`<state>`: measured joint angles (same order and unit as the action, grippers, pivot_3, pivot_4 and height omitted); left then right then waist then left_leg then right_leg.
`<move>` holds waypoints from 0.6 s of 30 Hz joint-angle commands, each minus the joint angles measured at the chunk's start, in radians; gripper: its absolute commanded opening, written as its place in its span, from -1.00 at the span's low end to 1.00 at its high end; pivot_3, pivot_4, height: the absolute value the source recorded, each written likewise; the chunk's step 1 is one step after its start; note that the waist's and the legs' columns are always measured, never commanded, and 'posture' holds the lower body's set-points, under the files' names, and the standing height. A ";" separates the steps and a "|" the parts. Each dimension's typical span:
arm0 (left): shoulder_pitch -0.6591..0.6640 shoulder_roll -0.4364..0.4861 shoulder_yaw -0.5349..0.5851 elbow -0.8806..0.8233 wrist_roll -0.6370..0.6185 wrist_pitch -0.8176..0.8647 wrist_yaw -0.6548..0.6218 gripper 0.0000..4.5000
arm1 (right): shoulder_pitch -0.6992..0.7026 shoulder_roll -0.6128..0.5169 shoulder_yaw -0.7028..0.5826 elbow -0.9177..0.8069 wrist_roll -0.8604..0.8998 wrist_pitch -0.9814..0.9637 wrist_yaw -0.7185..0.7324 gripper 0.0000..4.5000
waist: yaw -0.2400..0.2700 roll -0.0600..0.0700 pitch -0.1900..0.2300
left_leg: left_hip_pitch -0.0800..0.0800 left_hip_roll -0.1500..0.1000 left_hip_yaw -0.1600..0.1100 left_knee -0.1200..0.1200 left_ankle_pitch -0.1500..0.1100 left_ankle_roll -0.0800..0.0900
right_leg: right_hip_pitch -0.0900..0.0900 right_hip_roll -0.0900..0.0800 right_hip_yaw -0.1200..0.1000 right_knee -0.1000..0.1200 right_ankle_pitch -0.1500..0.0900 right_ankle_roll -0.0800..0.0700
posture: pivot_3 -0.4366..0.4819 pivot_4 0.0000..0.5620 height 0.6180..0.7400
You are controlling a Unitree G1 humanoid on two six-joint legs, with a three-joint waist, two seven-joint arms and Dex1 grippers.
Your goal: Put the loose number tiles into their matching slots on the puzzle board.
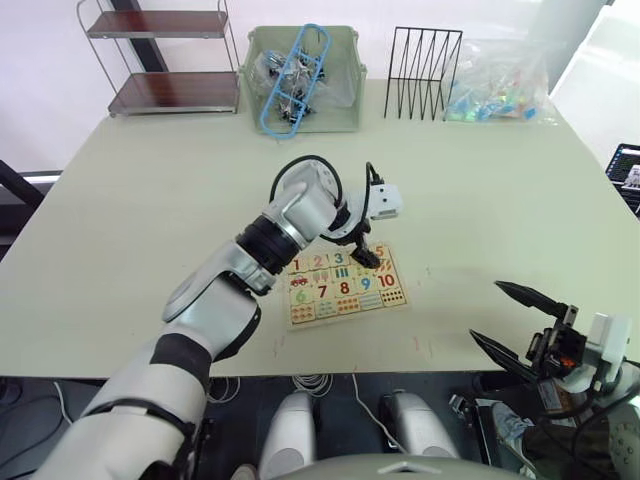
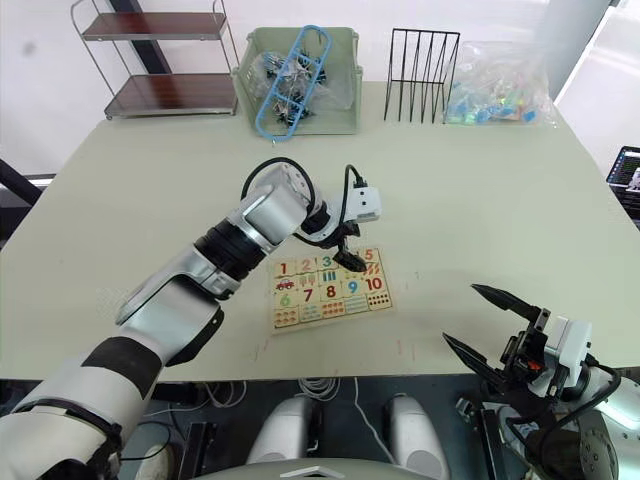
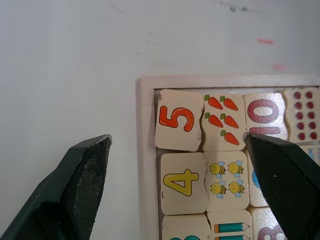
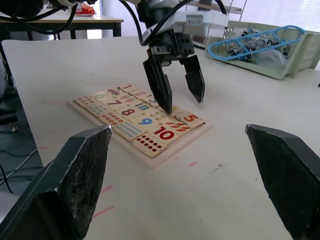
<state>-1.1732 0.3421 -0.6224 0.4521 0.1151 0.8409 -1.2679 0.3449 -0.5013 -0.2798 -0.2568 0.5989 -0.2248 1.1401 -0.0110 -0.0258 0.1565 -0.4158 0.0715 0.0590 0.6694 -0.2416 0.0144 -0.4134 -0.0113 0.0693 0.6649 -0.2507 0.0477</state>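
The flat pale wooden puzzle board (image 1: 343, 286) lay near the table's (image 1: 140, 200) front edge. The wire-frame shelf rack (image 1: 165, 60), green plastic bin (image 1: 303, 80) and black wire rack (image 1: 423, 72) stood behind it, apparently in a row.

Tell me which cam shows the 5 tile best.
Left wrist view: the 5 tile is large, sitting slightly crooked in the board corner between the open left gripper fingers. The right wrist view shows it small; head views show it tiny.

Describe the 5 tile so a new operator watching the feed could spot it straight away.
On the pale table lies the puzzle board, under the open left gripper. The 5 tile sits in the board's corner slot at the end of the row of numbers running 1 to 5. It carries a red-orange digit, beside the yellow 4 tile and a carrot picture tile.
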 commanded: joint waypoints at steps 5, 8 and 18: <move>-0.027 0.041 0.130 0.154 -0.026 -0.225 0.046 0.99 | 0.023 0.013 -0.006 -0.036 0.006 -0.026 -0.013 1.00 | 0.000 0.000 0.000 | 0.000 0.000 0.000 0.000 0.000 0.000 | 0.000 0.000 0.000 0.000 0.000 0.000 | -0.05 -0.47 1.00; -0.017 0.043 0.166 0.221 -0.038 -0.299 0.056 0.99 | 0.030 0.014 -0.007 -0.041 0.007 -0.026 -0.015 1.00 | 0.000 0.000 0.000 | 0.000 0.000 0.000 0.000 0.000 0.000 | 0.000 0.000 0.000 0.000 0.001 -0.001 | -0.05 -0.47 1.00; 0.056 -0.015 0.295 0.323 -0.098 -0.563 0.109 0.16 | 0.032 0.010 -0.008 -0.040 0.010 -0.023 -0.016 1.00 | 0.003 0.000 0.000 | 0.000 0.000 0.000 0.000 0.000 0.000 | 0.000 0.000 0.000 0.000 0.002 -0.002 | -0.05 -0.47 1.00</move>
<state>-1.1072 0.3287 -0.3611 0.7719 0.0259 0.3374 -1.1583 0.3748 -0.4863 -0.2785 -0.2663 0.5971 -0.2341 1.1266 -0.0076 -0.0256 0.1564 -0.4160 0.0714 0.0592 0.6695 -0.2416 0.0144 -0.4133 -0.0114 0.0690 0.6649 -0.2490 0.0456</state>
